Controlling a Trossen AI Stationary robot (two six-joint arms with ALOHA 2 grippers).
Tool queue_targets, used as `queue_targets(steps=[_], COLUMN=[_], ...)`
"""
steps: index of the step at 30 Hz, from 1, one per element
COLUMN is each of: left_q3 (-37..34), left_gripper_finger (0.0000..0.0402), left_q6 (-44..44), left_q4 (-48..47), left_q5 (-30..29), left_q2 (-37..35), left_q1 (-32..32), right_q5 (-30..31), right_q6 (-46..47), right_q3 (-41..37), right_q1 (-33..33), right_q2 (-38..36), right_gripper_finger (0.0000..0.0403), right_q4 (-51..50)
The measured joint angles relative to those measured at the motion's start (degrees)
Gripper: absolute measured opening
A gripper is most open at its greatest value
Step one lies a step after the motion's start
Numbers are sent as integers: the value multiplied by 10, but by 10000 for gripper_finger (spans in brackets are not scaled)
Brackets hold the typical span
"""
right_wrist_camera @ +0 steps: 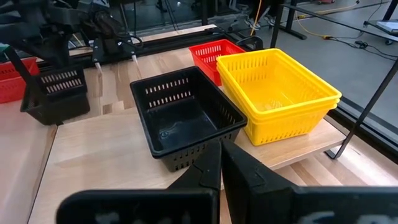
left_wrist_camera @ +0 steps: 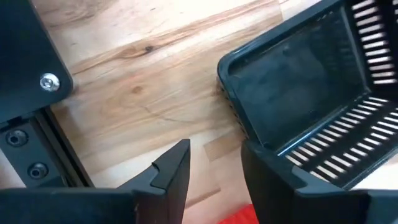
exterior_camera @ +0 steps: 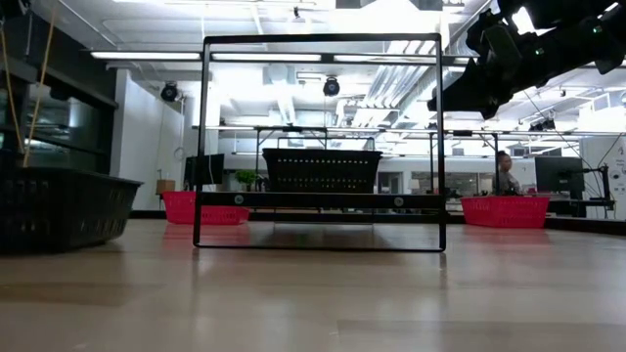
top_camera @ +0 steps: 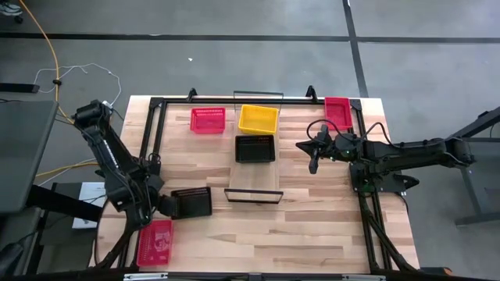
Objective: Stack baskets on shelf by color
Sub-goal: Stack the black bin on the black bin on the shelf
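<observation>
1. Black plastic: one basket (top_camera: 191,201) sits tilted at the left gripper (left_wrist_camera: 214,165), whose spread fingers straddle its near wall, one inside, one outside.
2. A red basket (top_camera: 155,242) lies just beside that gripper.
3. The right gripper (top_camera: 314,165) hovers with fingers pressed together, just beside the shelf (top_camera: 258,176).
4. Ahead of it on the shelf stand a black basket (right_wrist_camera: 185,118) and a yellow stack (right_wrist_camera: 280,93), touching.
</observation>
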Motion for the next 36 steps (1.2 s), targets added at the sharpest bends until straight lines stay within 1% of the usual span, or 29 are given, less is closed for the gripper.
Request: queue_targets(steps=[4, 8, 14, 19, 29, 36], left_q3=[0, 2, 4, 2, -1, -1], left_gripper_finger=[131, 131, 131, 131, 131, 131], left_q6=[4, 27, 32, 20, 10, 7], left_q4=[1, 0, -8, -4, 17, 39], left_q5=[-5, -34, -73, -53, -78, -72], left_q2=[4, -3, -21, -18, 1, 36], left_q1=[11, 20, 22, 22, 22, 30], right_q5=[0, 0, 0, 0, 0, 0], right_q6=[1, 0, 3, 4, 0, 0], right_q3=[0, 0, 0, 0, 0, 0], right_q1=[0, 0, 0, 0, 0, 0], right_q2=[0, 0, 0, 0, 0, 0], right_gripper_finger=[0, 0, 0, 0, 0, 0], right_q4=[0, 0, 0, -1, 0, 0])
